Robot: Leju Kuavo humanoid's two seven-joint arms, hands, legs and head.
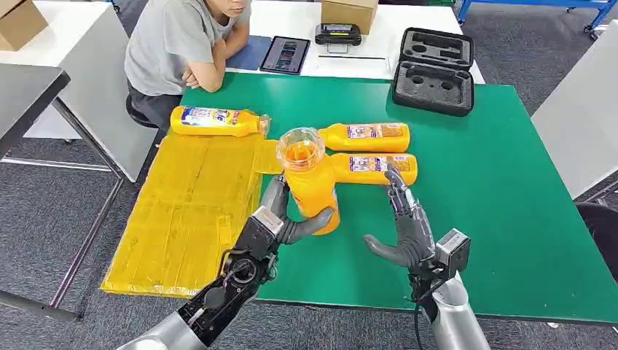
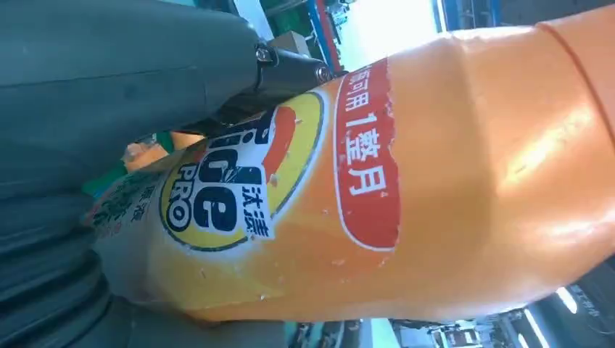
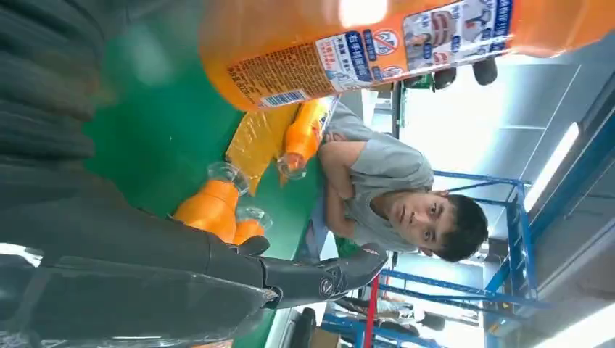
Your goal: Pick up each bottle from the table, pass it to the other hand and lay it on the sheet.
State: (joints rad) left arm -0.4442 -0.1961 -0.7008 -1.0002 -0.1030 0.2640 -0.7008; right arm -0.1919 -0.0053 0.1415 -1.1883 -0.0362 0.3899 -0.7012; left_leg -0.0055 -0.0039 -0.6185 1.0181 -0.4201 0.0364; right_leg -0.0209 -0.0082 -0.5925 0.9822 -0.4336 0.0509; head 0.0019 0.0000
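My left hand grips an orange bottle upright, just above the green table, its clear cap up. The bottle's label sits close against this hand in the left wrist view. My right hand is open just to the right of the bottle, fingers apart, not touching it. Two more orange bottles lie side by side on the table behind it; the nearer one is close to my right hand's fingers. A yellow bottle lies at the far end of the yellow sheet.
A person sits at the table's far left corner, arms resting on its edge. A black foam case stands at the back right. A tablet and a cardboard box lie on the white table beyond.
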